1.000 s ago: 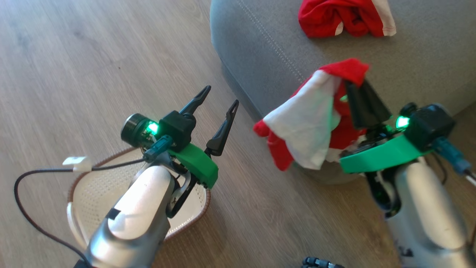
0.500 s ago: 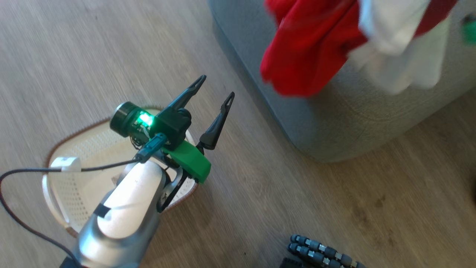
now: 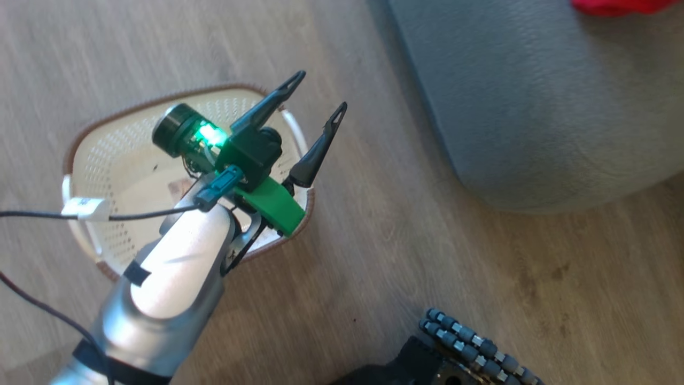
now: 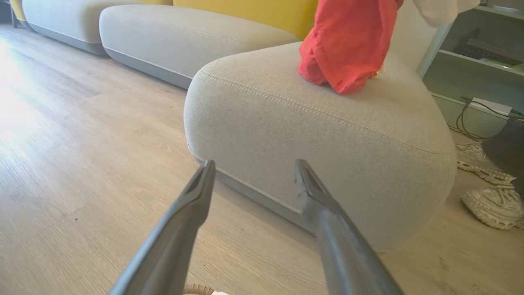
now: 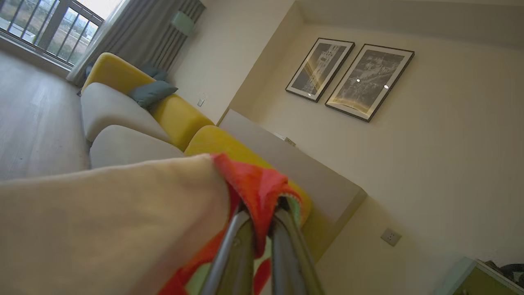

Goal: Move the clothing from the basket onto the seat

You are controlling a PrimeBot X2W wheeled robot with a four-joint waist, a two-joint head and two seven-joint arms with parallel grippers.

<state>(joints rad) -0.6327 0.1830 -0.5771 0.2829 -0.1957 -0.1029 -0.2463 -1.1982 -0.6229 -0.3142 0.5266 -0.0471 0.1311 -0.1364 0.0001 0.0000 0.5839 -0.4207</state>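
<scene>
My left gripper (image 3: 318, 93) stands open with nothing between its fingers, above the far right rim of the cream basket (image 3: 101, 160). What shows of the basket's inside is bare perforated plastic with a sticker (image 3: 179, 187); my forearm hides the rest. The grey seat (image 3: 534, 107) lies to the right, with red clothing (image 3: 614, 5) at its top edge. In the left wrist view the open left gripper (image 4: 254, 172) points at the seat (image 4: 319, 143), where red clothing (image 4: 348, 41) and a white piece (image 4: 442, 8) hang over its top. My right gripper (image 5: 260, 221) is shut on red and white clothing (image 5: 254, 184), held high.
The wooden floor (image 3: 374, 240) runs between basket and seat. Part of my dark base (image 3: 459, 347) shows at the bottom. White shoes (image 4: 487, 200) and cables lie on the floor right of the seat. More grey cushions and yellow backrests (image 4: 245, 16) stand behind.
The head camera has shifted. My right gripper has lifted the red and white clothing from the seat's front edge up out of the head view. The left gripper stays open over the basket.
</scene>
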